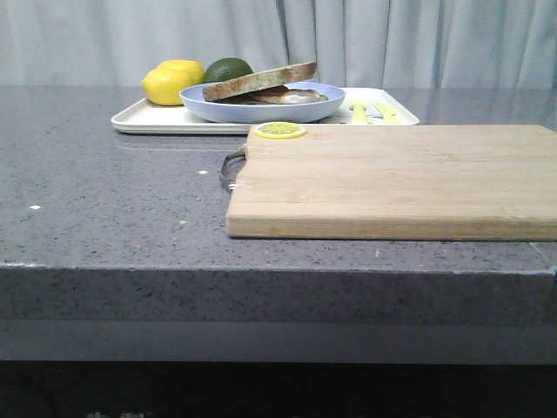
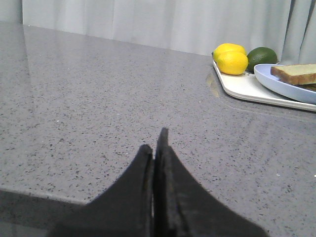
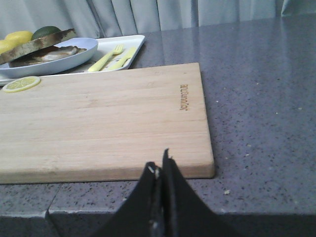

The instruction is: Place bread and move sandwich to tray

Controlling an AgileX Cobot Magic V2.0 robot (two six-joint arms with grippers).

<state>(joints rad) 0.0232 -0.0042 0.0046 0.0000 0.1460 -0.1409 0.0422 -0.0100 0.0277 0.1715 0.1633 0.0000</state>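
Observation:
The sandwich (image 1: 265, 90) lies in the round pale-blue plate (image 1: 202, 105), and the plate stands on the white tray (image 1: 139, 117) at the back of the counter. A plain bread slice (image 1: 259, 80) leans tilted on top of it. It also shows in the left wrist view (image 2: 296, 73) and the right wrist view (image 3: 37, 44). My left gripper (image 2: 154, 145) is shut and empty, low over the bare counter, far from the tray (image 2: 242, 85). My right gripper (image 3: 159, 165) is shut and empty at the near edge of the wooden cutting board (image 3: 103, 118). Neither gripper shows in the front view.
Two lemons (image 1: 172, 81) and a lime (image 1: 228, 69) sit on the tray's left end, a yellow fork (image 3: 104, 58) and knife on its right end. A lemon slice (image 1: 279, 131) lies on the board's far left corner. The counter's front edge is near.

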